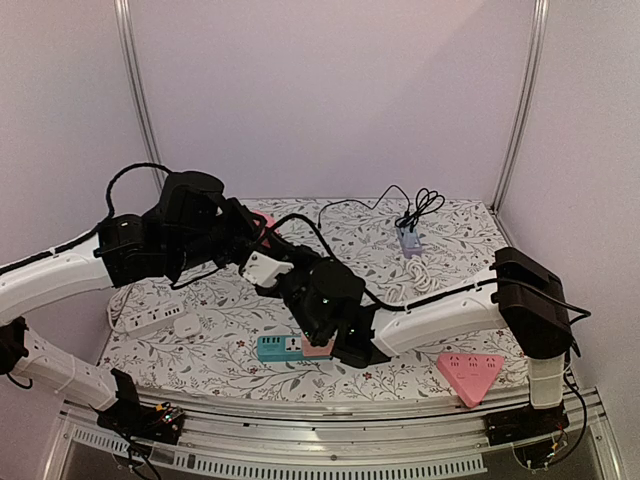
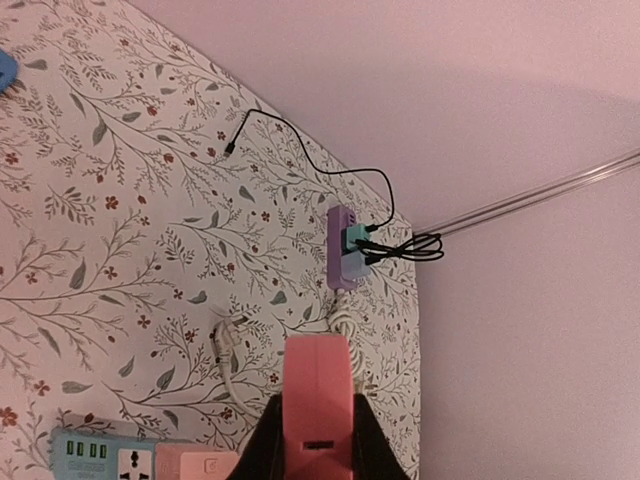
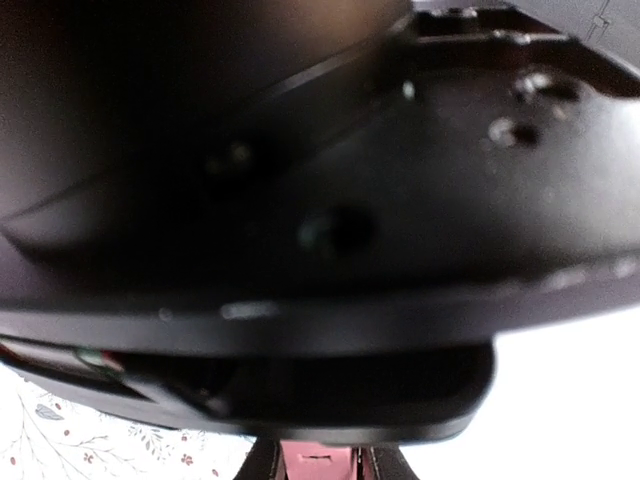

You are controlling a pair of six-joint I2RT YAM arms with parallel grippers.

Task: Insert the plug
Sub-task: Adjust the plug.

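Observation:
A pink plug (image 2: 317,375) stands upright between the black fingers of my left gripper (image 2: 316,408), which is shut on it above the table. In the right wrist view the same pink piece (image 3: 318,464) sits between my right gripper's (image 3: 322,466) fingers, which press against both its sides. A black body close to the lens fills most of that view. From above, the left gripper (image 1: 259,226) and right gripper (image 1: 302,292) meet at mid-table, and the plug is partly visible between them. A teal power strip (image 1: 277,347) with sockets lies just below them, also seen in the left wrist view (image 2: 100,462).
A pink block (image 1: 318,348) adjoins the teal strip. A purple strip (image 1: 408,240) with black cables lies at the back right, with a coiled white cable (image 1: 420,275) near it. A pink triangular strip (image 1: 468,372) sits front right and a white strip (image 1: 155,320) at the left.

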